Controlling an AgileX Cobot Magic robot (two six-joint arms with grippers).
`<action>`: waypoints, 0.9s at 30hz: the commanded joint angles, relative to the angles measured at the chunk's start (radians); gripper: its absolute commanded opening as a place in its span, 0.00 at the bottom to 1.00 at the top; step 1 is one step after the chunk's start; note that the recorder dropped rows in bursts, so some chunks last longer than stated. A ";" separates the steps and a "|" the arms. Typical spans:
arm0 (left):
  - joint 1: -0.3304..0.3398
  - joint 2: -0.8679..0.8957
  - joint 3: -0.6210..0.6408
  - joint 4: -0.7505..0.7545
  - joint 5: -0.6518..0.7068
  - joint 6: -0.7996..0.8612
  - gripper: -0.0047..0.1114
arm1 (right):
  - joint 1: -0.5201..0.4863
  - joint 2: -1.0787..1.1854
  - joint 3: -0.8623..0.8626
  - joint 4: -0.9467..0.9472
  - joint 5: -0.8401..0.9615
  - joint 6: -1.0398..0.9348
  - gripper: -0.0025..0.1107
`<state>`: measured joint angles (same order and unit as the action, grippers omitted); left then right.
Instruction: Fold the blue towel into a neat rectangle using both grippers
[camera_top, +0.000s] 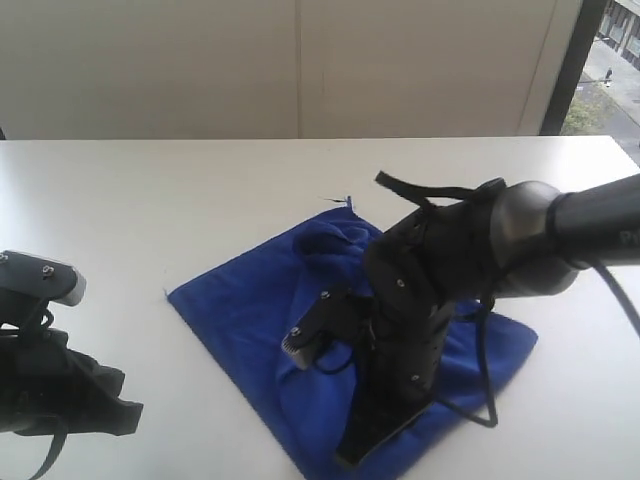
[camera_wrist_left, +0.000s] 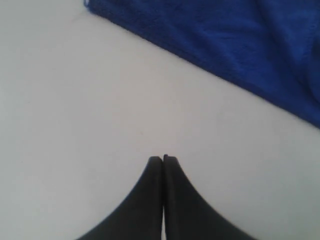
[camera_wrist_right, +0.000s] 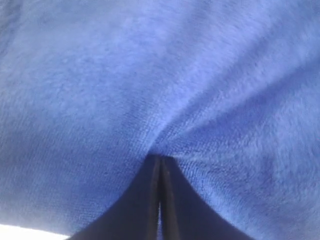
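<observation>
The fuzzy blue towel (camera_top: 235, 300) lies flat but rumpled, puckering where the closed right hand (camera_wrist_right: 160, 158) presses in

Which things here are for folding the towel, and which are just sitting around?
For the job:
- blue towel, lying rumpled
- right gripper, shut, pinching a pucker of the towel
- left gripper, shut, over bare tabletop beside the towel

Just there:
- white table, under everything
- window, far corner
- wall, behind the table

moving the right gripper (camera_wrist_right: 160, 159) quickly with the towel (camera_top: 240, 310) pinched, midway across the table (camera_top: 150, 200); hanging the left gripper (camera_wrist_left: 163, 159) over bare table, left of the towel.
</observation>
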<state>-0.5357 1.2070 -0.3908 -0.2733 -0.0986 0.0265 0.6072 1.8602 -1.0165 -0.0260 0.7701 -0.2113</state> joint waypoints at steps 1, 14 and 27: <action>-0.004 -0.008 0.006 -0.004 0.020 -0.004 0.04 | 0.106 0.017 0.017 0.124 -0.025 -0.014 0.02; -0.004 -0.008 0.006 -0.010 0.011 -0.004 0.04 | 0.174 -0.043 -0.130 0.052 -0.086 -0.008 0.02; -0.004 -0.008 0.006 -0.012 -0.036 -0.006 0.04 | -0.179 0.051 -0.333 -0.040 -0.133 -0.027 0.02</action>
<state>-0.5357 1.2070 -0.3908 -0.2733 -0.1361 0.0265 0.4696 1.8644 -1.3291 -0.0874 0.6595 -0.1923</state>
